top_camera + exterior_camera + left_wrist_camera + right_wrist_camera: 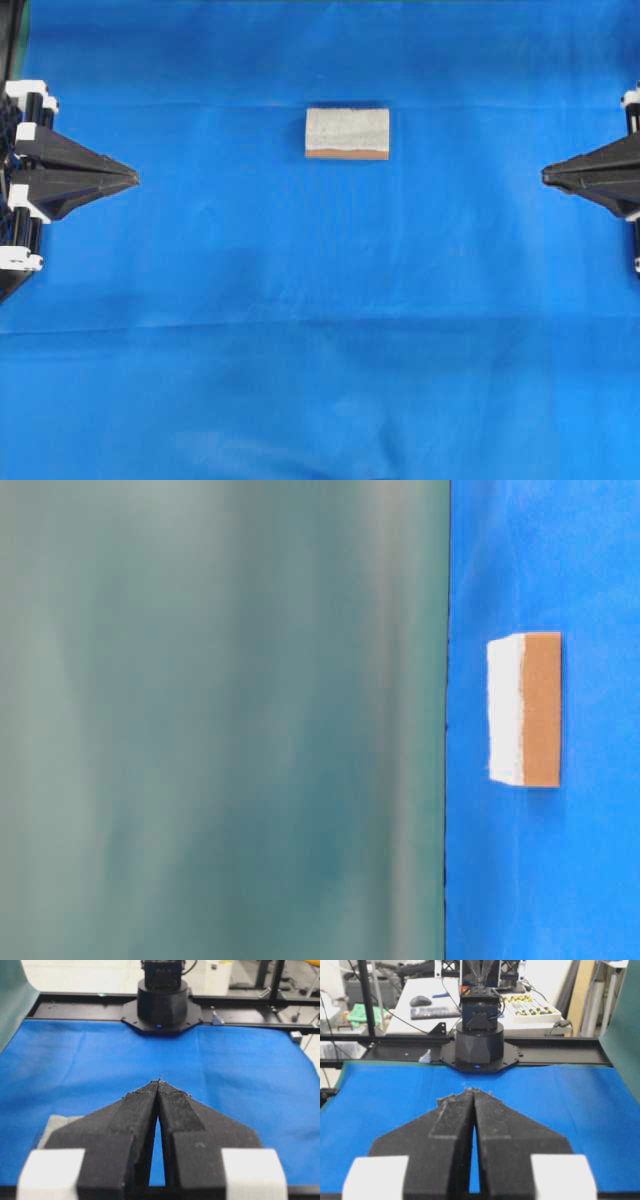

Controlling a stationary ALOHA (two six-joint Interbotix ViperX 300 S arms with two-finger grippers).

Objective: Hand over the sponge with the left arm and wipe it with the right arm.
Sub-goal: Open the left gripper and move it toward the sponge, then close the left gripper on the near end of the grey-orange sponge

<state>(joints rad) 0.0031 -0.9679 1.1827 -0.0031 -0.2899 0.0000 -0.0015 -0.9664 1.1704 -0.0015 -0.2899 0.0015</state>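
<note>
The sponge (347, 133) lies flat on the blue cloth, pale grey face up, orange-brown layer along its near edge; the table-level view shows the sponge (524, 709) from the side. A grey corner of the sponge (57, 1125) peeks out left of the left fingers. My left gripper (134, 179) rests at the left edge, shut and empty, well left of the sponge; its tips (159, 1081) meet. My right gripper (545, 175) is at the right edge, shut and empty, tips (477, 1092) together, far right of the sponge.
The blue cloth (330, 330) covers the whole table. The opposite arm's black base (162, 1007) stands at the far edge in each wrist view. A green panel (220, 720) fills the left of the table-level view.
</note>
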